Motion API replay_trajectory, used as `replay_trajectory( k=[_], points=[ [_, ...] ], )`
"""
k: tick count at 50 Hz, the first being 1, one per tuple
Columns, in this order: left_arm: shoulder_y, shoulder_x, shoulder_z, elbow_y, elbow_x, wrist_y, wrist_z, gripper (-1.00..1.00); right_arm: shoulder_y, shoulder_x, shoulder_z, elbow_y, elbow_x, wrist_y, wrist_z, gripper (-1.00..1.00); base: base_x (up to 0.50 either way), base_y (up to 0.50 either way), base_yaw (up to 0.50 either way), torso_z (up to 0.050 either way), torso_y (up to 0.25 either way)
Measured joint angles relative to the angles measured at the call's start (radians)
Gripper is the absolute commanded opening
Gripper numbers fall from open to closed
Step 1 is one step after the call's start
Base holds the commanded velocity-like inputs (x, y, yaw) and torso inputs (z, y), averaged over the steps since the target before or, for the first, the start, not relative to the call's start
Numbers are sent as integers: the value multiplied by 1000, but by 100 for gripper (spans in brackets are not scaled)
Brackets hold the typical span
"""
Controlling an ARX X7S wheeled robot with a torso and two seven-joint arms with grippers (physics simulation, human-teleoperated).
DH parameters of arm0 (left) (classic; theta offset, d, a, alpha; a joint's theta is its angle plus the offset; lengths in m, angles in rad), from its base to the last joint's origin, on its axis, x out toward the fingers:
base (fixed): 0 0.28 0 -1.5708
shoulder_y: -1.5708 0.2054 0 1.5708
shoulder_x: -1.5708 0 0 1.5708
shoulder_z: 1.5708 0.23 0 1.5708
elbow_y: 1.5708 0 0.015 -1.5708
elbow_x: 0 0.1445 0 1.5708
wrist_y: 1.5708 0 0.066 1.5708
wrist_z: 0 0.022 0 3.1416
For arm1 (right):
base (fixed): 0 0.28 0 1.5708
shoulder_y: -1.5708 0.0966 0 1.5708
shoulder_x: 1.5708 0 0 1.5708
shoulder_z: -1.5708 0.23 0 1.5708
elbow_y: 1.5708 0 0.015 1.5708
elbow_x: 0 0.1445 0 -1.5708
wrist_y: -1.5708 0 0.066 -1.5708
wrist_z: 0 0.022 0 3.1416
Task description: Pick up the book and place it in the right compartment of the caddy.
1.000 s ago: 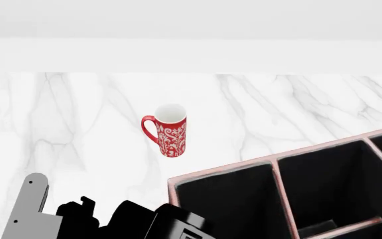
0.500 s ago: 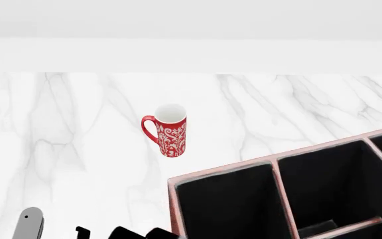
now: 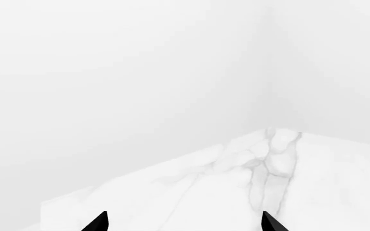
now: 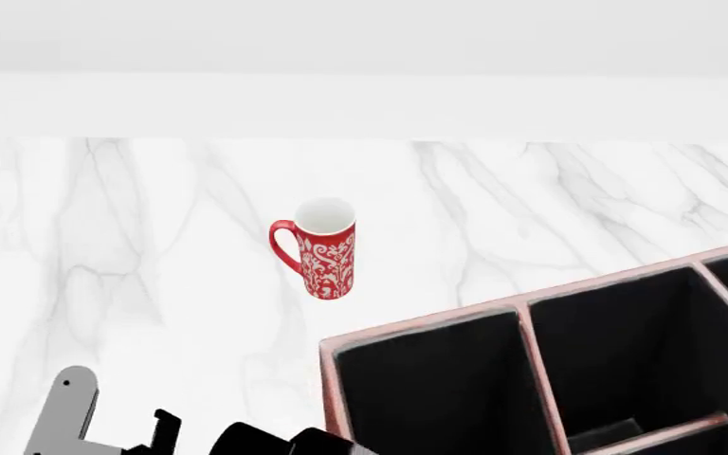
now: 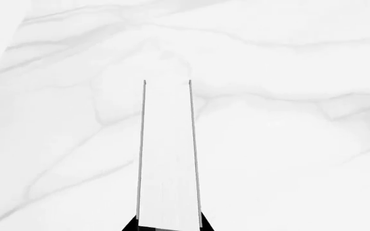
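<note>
The book [image 5: 166,159] is seen in the right wrist view held edge-on between the jaws of the right gripper [image 5: 167,225], white page edges toward the camera, above the marble table [image 5: 288,144]. The left gripper [image 3: 183,222] is seen with its two black fingertips [image 3: 98,222] set wide apart and nothing between them. In the head view, the caddy [image 4: 516,318] is found at lower right, with a red patterned mug [image 4: 323,248] standing upright just behind its back left corner.

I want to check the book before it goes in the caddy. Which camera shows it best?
The right wrist view: the book fills its centre, white page edges between thin dark covers, above the marble table. The head and left wrist views show none of it.
</note>
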Motion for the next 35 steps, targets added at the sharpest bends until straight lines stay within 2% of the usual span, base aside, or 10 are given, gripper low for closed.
replay_trajectory(
  k=[11, 21, 35],
  points=[
    [-1, -1, 5, -3, 0, 5, 2, 100, 60, 11, 102, -100, 68, 131, 107, -100, 0, 0, 0, 0, 1],
    [-5, -4, 12, -1, 1, 3, 1, 100, 160, 10, 271, -177, 186, 328, 228, -100, 0, 0, 0, 0, 1],
    [-5, -10, 13, 13, -3, -7, -3, 100, 313, -40, 498, -58, 252, 492, 421, -100, 0, 0, 0, 0, 1]
  ],
)
